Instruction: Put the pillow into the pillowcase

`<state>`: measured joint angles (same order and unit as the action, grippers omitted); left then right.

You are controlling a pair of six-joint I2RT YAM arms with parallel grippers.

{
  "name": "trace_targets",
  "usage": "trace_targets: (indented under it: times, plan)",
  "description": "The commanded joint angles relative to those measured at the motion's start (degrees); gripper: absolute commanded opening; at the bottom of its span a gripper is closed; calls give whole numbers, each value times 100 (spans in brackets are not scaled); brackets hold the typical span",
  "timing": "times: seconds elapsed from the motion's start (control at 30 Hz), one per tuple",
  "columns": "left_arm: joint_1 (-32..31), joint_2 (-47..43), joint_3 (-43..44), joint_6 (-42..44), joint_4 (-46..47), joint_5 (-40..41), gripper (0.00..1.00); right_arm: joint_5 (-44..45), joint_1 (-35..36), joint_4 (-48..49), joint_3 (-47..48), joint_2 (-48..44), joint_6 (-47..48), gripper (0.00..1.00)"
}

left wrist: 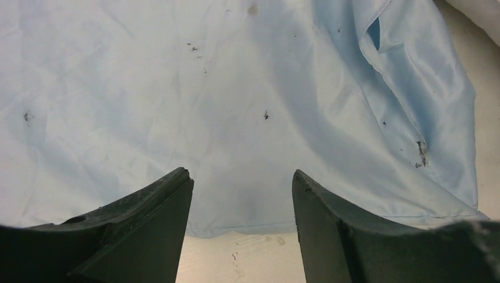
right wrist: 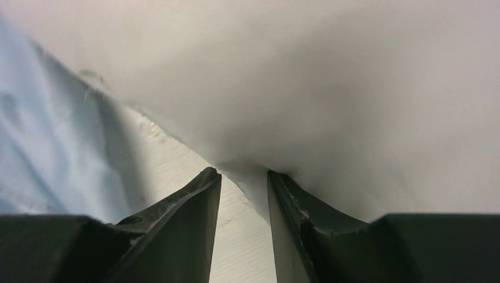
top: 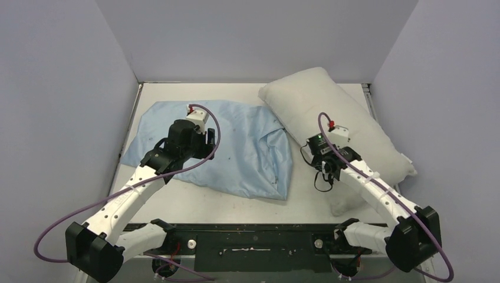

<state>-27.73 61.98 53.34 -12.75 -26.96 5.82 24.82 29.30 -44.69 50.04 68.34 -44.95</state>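
Table (top: 306, 200): pale, off-white surface, marked with small dark specks and scuffs near the front edge; enclosed by plain walls on three sides.

Pillowcase (top: 236, 147): thin light blue cloth, laid flat and wrinkled on the left and middle of the table; small dark spots are seen on it, and its right end is bunched into folds.

Pillow (top: 348, 112): plump white cushion, laid diagonally on the right side, its far corner beside the pillowcase's right end.

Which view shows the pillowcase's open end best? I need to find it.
The left wrist view: the pillowcase fills it, with its folded flap and hem. The top external view shows the whole pillowcase, smaller and partly under the arm. The right wrist view catches only a blurred edge.
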Motion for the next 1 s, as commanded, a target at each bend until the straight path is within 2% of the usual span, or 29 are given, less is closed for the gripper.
trace_targets:
  times: [0.0, 0.1, 0.2, 0.37, 0.5, 0.6, 0.67, 0.87, 0.97]
  plan:
    - [-31, -194, 1, 106, 84, 86, 60, 1050, -679, -520, -131, -743, -52, 37]
    - [-40, -271, -15, 102, 80, 155, 60, 1032, -990, -381, -166, -966, 184, 38]
    - [-40, -340, -46, 93, 106, 194, 60, 542, -1032, -247, 89, -1035, 529, 42]
    - [-40, -316, -38, 63, 90, 374, 60, -1041, -1018, 399, 489, -1123, 1666, 56]
    - [-40, -321, -35, 62, 96, 366, 61, -1427, -1026, 904, 484, -1044, 2128, 69]
    - [-40, -354, -73, 62, 153, 325, 62, -1495, -1029, 1234, 799, -785, 2582, 83]
    - [-40, -359, -77, 62, 177, 272, 62, -1532, -1038, 1558, 999, -571, 2947, 88]
    - [-39, -361, -95, 62, 191, 218, 62, -2047, -1202, 2115, 1946, 602, 4120, 100]
    - [-40, -402, -107, 61, 206, 215, 62, -2203, -1327, 1972, 2573, 1332, 4450, 100]
